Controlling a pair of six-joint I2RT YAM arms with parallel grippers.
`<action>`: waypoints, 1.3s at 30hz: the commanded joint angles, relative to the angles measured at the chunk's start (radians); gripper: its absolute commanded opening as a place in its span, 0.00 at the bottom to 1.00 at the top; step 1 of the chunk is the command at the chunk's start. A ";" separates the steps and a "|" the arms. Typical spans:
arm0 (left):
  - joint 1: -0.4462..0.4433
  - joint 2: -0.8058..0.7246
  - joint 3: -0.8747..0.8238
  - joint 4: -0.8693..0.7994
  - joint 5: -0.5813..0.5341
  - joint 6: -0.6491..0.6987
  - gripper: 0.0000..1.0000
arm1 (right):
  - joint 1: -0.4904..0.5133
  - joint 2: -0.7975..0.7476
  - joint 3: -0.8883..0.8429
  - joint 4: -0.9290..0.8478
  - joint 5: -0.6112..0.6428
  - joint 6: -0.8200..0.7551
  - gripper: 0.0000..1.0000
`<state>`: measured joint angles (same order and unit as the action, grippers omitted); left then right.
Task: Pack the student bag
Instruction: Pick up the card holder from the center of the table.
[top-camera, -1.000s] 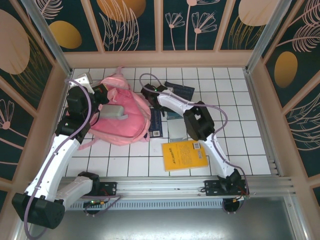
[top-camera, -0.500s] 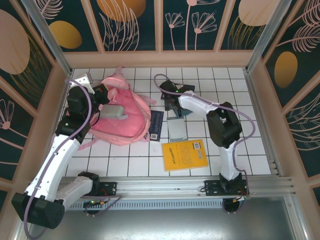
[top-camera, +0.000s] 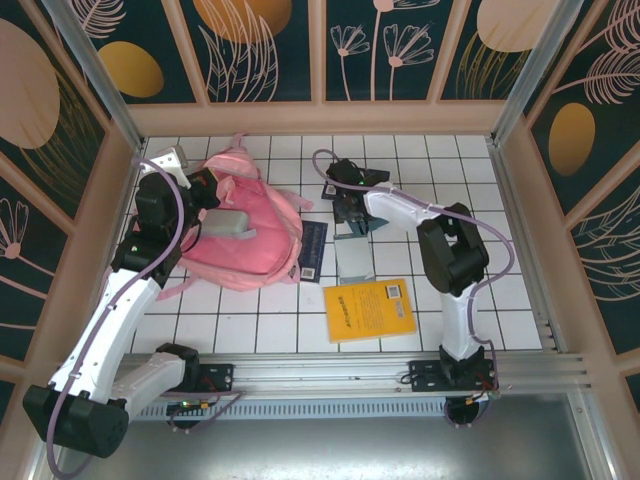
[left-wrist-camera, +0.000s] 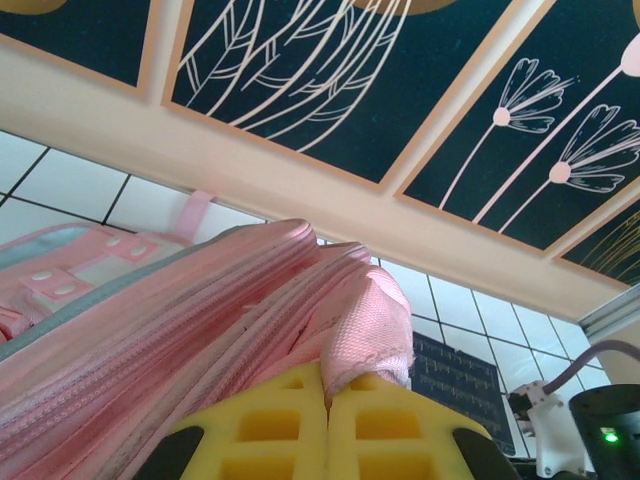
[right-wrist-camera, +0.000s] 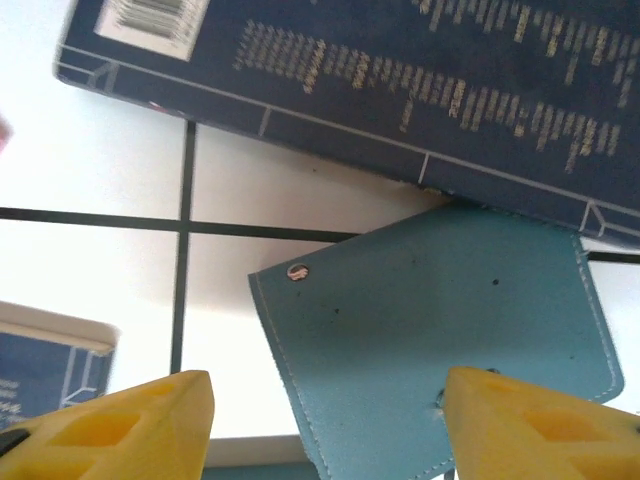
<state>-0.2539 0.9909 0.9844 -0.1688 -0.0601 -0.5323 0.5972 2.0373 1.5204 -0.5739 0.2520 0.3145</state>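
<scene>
The student bag (top-camera: 250, 240) lies pink and bulky at the table's left. My left gripper (top-camera: 205, 188) is at its top left edge. In the left wrist view the yellow fingers (left-wrist-camera: 280, 430) are shut on a fold of the bag's pink fabric (left-wrist-camera: 370, 330). My right gripper (top-camera: 350, 212) hangs over a teal snap-button case (top-camera: 366, 226) to the right of the bag. In the right wrist view that gripper (right-wrist-camera: 330, 405) is open, its yellow fingertips (right-wrist-camera: 150, 415) on either side of the teal case (right-wrist-camera: 430, 330), which lies flat on the tiles.
A yellow book (top-camera: 368, 308) lies near the front. A dark blue book (top-camera: 312, 248) rests by the bag, another dark book (top-camera: 365, 180) behind the teal case, and a pale booklet (top-camera: 355, 258) in front of the case. The dark book (right-wrist-camera: 400, 80) touches the case's far edge. Wooden walls enclose the table.
My right gripper has swung right, away from the bag's edge, and now sits over the teal case. The left gripper keeps its hold on the bag and has not moved.
</scene>
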 joint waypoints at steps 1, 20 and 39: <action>-0.008 -0.014 0.020 0.091 0.016 0.000 0.00 | 0.000 0.048 -0.026 -0.007 0.002 -0.021 0.61; -0.008 -0.003 0.019 0.097 0.031 -0.004 0.00 | -0.031 0.091 -0.106 0.074 -0.049 -0.029 0.00; -0.008 0.059 0.143 0.050 0.100 0.003 0.00 | -0.031 -0.226 -0.080 0.044 -0.002 -0.005 0.00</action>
<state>-0.2546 1.0504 1.0580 -0.2043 -0.0021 -0.5323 0.5697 1.8660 1.4567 -0.5102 0.2409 0.2943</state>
